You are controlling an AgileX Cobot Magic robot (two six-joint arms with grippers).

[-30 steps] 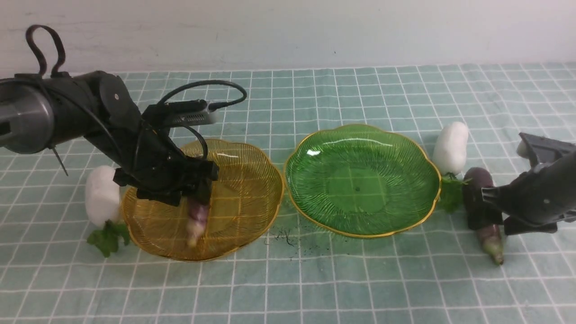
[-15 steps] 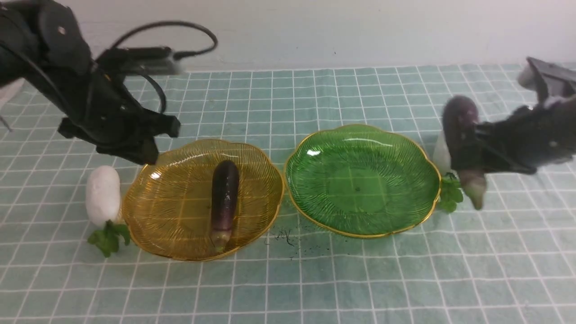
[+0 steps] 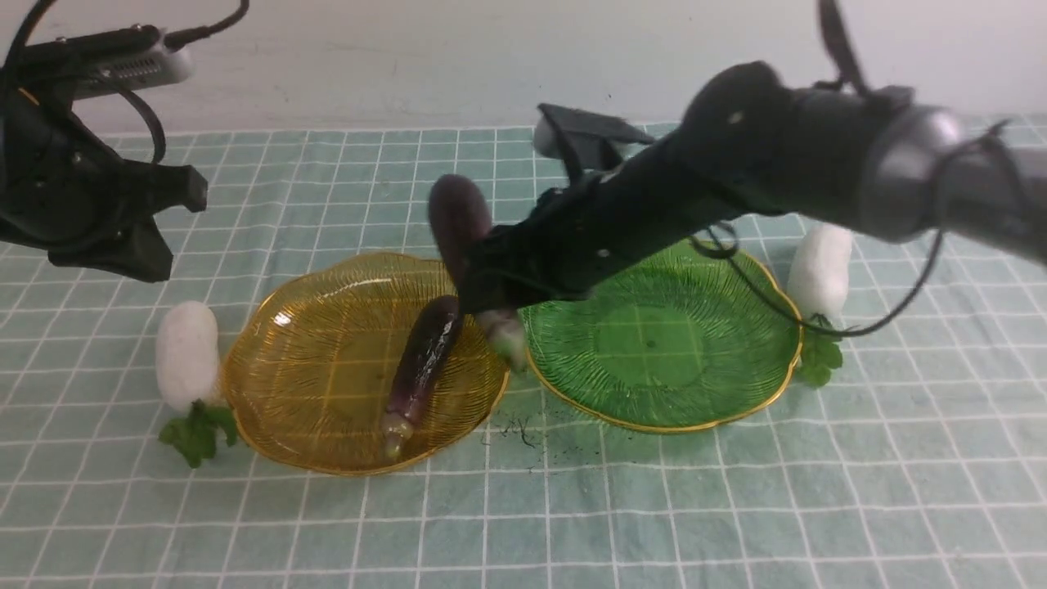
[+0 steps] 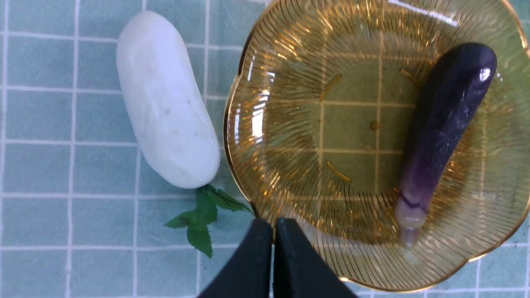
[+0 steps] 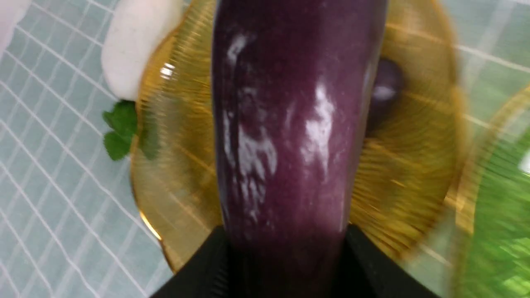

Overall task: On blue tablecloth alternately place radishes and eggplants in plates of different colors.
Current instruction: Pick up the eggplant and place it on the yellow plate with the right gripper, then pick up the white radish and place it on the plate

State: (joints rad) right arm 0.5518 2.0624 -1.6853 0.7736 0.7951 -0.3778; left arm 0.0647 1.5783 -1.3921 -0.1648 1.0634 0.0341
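My right gripper [image 3: 484,282] is shut on a dark purple eggplant [image 3: 460,221], held above the gap between the amber plate [image 3: 319,368] and the green plate [image 3: 654,360]. In the right wrist view this eggplant [image 5: 290,124] fills the gap between the fingers of the right gripper [image 5: 290,248]. A second eggplant [image 3: 421,364] lies in the amber plate [image 4: 290,124]. My left gripper [image 3: 151,262] hangs shut and empty, high at the left; the left gripper [image 4: 273,227] shows its fingers touching. One radish [image 3: 186,353] lies left of the amber plate, another radish [image 3: 820,266] right of the green plate.
The blue tablecloth [image 3: 572,507] covers the table up to the white wall. Dark specks [image 3: 523,433] lie on it in front of the two plates. My right arm [image 3: 777,164] stretches across above the green plate.
The left gripper let the first eggplant go into the amber plate, rose back to the left and shut. The right gripper lifted the other eggplant and carried it left over the green plate.
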